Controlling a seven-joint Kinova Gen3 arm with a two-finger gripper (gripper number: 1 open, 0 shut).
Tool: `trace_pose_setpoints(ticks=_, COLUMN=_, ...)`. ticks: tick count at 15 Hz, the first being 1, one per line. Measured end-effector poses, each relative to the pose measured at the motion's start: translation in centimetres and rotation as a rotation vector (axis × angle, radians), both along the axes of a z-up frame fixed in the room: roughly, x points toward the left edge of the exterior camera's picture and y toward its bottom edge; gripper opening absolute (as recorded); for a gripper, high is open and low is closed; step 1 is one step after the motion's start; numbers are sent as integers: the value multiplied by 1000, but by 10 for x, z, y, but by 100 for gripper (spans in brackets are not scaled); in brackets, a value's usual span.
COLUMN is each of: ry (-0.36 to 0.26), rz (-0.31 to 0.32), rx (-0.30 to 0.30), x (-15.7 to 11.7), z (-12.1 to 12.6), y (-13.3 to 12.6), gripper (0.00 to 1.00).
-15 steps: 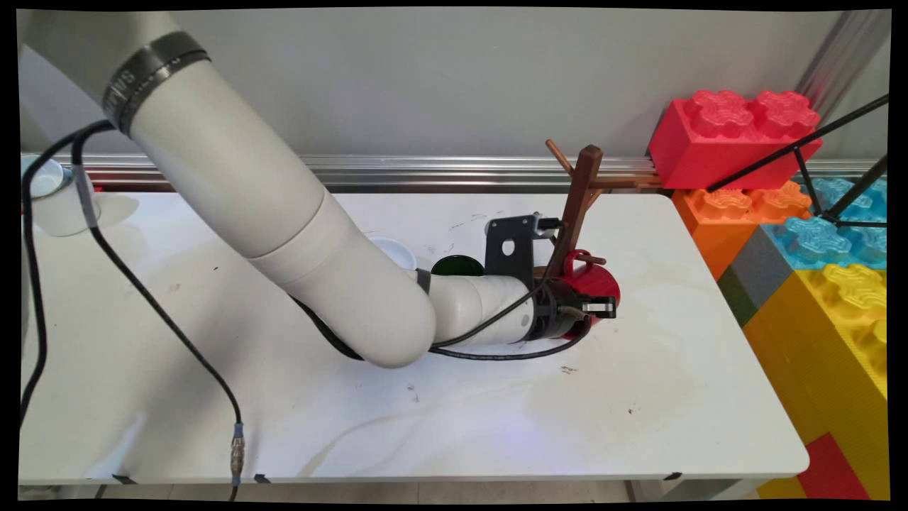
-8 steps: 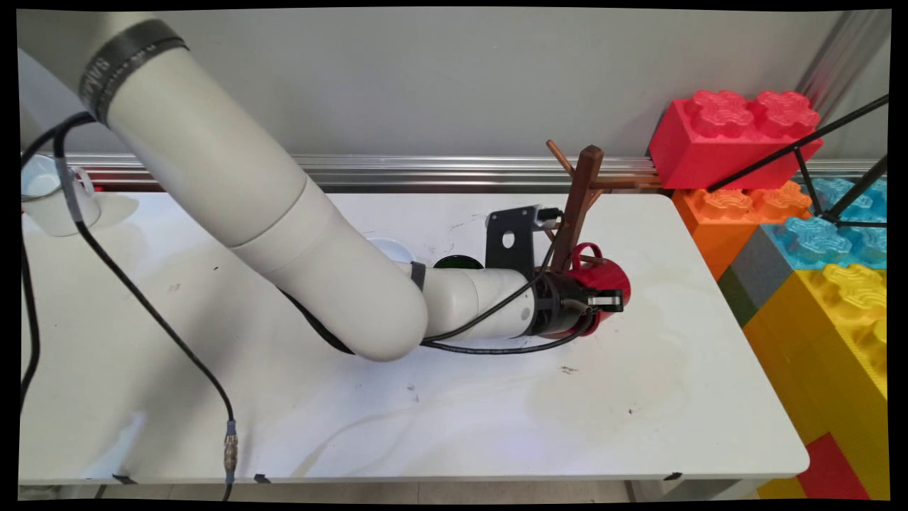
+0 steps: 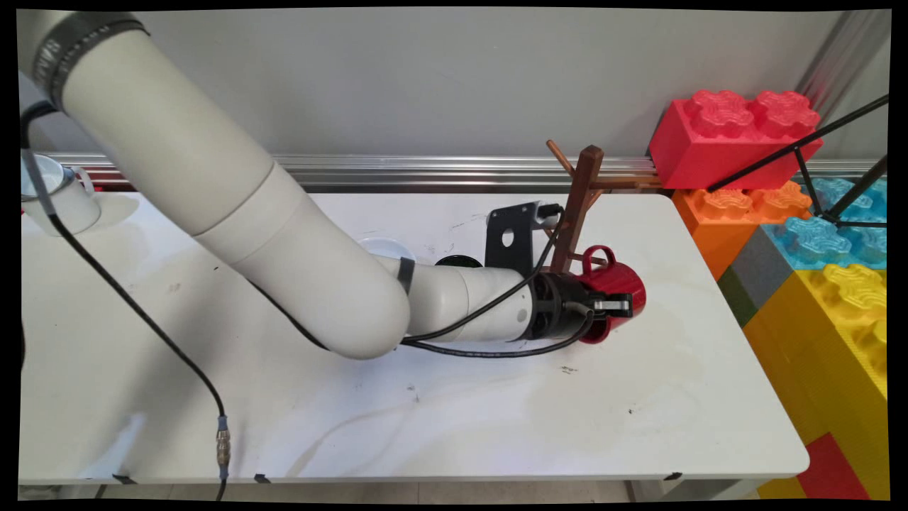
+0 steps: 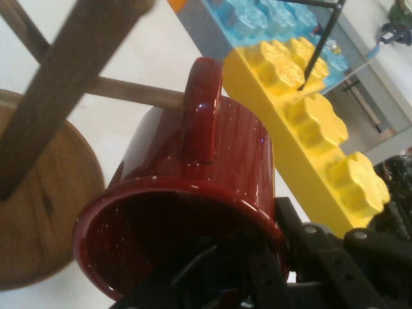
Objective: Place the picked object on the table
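Observation:
My gripper (image 3: 614, 304) is shut on the rim of a dark red mug (image 3: 618, 282), one finger inside it and one outside. The mug (image 4: 206, 167) lies on its side above the table, mouth towards the hand and handle (image 4: 201, 109) upward. Just left of it stands a brown wooden mug tree (image 3: 578, 206) on a round base (image 4: 32, 212). One of the tree's pegs (image 4: 132, 92) points at the handle, and its tip is right at the loop. I cannot tell whether the tip is inside the loop.
A white cup (image 3: 57, 199) stands at the table's far left. A white bowl (image 3: 386, 248) and a dark green round thing (image 3: 457, 261) peek out behind the arm. Big toy blocks (image 3: 738, 135) are stacked beyond the table's right edge, with black rods (image 3: 801, 145) across them.
The arm has carried the red mug to the right, away from the mug tree's post and out along the peg. The mug tree has stayed in place.

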State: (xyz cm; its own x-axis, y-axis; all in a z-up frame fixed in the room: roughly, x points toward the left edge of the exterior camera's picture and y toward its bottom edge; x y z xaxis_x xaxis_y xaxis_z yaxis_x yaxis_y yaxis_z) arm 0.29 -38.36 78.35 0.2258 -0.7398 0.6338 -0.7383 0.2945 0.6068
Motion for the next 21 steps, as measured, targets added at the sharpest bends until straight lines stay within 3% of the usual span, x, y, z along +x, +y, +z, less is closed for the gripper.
trace_pose_setpoints(ticks=10, ry=32, rz=-105, rx=14, x=-3, z=19, y=21, gripper=0)
trace_pose_setpoints(ticks=14, ry=-22, rz=-170, rx=4, x=3, z=28, y=22, gripper=0)
trace_pose_setpoints(ticks=21, ry=-224, rz=-335, rx=-24, x=26, z=62, y=18, gripper=0)
